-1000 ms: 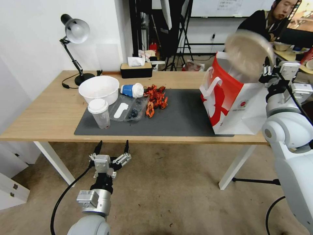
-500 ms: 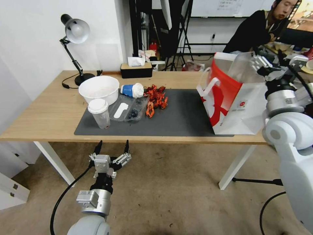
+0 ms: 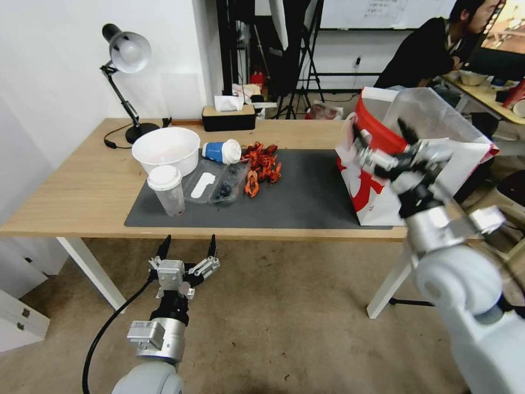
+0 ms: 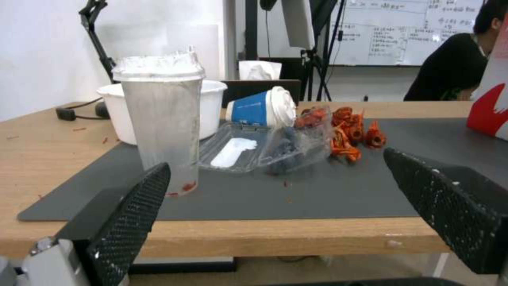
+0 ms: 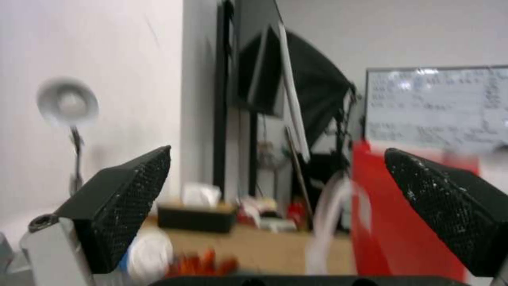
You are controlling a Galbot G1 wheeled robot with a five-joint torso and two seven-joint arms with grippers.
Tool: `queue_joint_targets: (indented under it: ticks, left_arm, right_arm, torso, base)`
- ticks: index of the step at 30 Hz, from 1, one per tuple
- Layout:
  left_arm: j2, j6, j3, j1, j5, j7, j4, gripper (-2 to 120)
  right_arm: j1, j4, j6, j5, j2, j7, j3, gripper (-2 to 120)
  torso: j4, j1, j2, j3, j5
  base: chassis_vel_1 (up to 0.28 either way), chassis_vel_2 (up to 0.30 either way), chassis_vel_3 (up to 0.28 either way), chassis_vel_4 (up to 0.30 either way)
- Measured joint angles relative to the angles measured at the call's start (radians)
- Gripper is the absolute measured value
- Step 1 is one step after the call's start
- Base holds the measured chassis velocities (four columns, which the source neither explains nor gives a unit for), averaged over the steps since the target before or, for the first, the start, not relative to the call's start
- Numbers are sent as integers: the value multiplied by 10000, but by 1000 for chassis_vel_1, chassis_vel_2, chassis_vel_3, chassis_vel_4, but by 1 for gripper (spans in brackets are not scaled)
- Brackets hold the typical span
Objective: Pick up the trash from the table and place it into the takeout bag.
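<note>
Table [image 3: 82, 197], takeout bag [image 3: 377, 158], R gripper [image 3: 384, 138] empty, spread

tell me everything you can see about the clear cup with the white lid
The clear cup is a tall plastic tumbler, tapering toward its base, capped by a white lid. It stands upright near the front left corner of the dark grey mat, in front of the white bowl and beside a clear plastic tray. Its walls look cloudy, with reddish residue at the bottom; it appears nearly empty. No gripper touches it.

White rounded arms, silver wrists, black textured fingers [image 4: 127, 216], black cable
</note>
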Motion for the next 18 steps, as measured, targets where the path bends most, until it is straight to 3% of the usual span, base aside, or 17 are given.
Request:
queue_joint_targets:
  ticks: [5, 9, 18]
  left_arm:
    - [9, -28, -12, -33, -42, -11, 52, 100]
    - [25, -58, -50, -69, -45, -21, 110, 100]
    - [42, -71, -64, -120, -45, -29, 153, 100]
  right_arm:
    - [-1507, -153, 538, -1339, 421, 872, -107, 100]
    - [-2482, -433, 1083, -1540, 690, 1414, -205, 100]
    - [-3572, -1339, 2175, -1649, 1103, 1597, -481, 100]
  torso:
    - [-1, -1, 0, 0, 0]
    - [0, -1, 0, 0, 0]
    - [0, -1, 0, 1, -1]
  base:
    - [0, 0, 0, 0]
    - [0, 0, 0, 0]
    - [0, 0, 0, 0]
